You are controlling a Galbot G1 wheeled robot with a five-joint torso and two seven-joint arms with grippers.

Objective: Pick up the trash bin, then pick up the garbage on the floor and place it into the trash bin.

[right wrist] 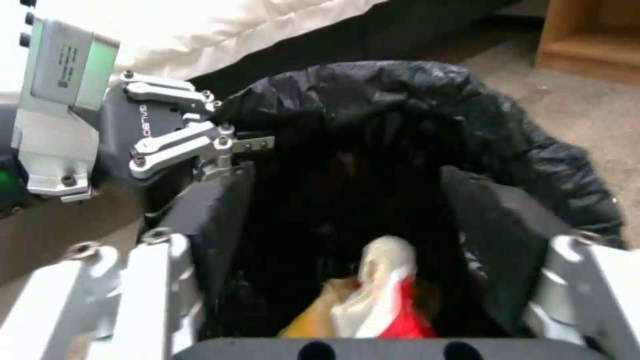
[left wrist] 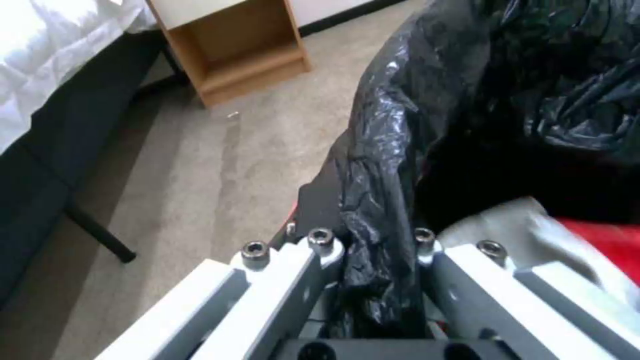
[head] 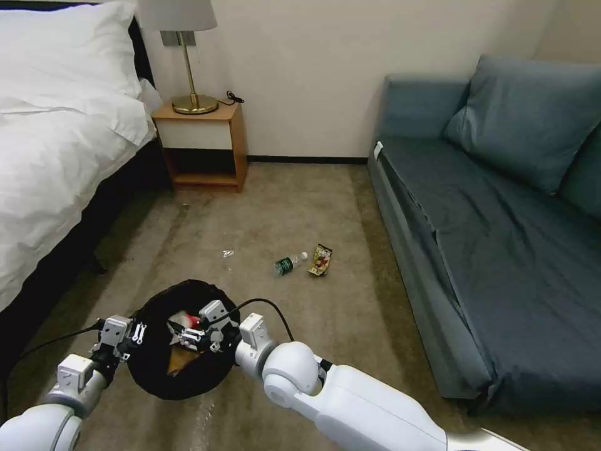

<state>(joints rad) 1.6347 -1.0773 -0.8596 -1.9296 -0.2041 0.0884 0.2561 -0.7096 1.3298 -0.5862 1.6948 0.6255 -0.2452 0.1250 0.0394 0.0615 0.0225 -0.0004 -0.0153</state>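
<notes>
The trash bin [head: 188,291], lined with a crinkly black bag [left wrist: 467,100], hangs just above the carpet at my lower left. My left gripper [head: 133,333] is shut on its rim, pinching the bag [left wrist: 373,250]. Over the bin's mouth my right gripper [head: 191,332] stands open, its fingers [right wrist: 220,235] spread wide. Between and below them a red-and-white wrapper [right wrist: 380,295] rests on a crumpled brown paper bag [right wrist: 313,320] inside the bin [right wrist: 400,90]. On the carpet farther ahead lie a clear bottle with a green label [head: 289,263] and a brown-gold snack packet [head: 320,259].
A bed with white linen [head: 56,144] runs along the left. A wooden nightstand [head: 203,147] with a lamp stands at the back wall. A blue sofa [head: 501,238] fills the right side. A tiny scrap [head: 228,253] lies on the open carpet between them.
</notes>
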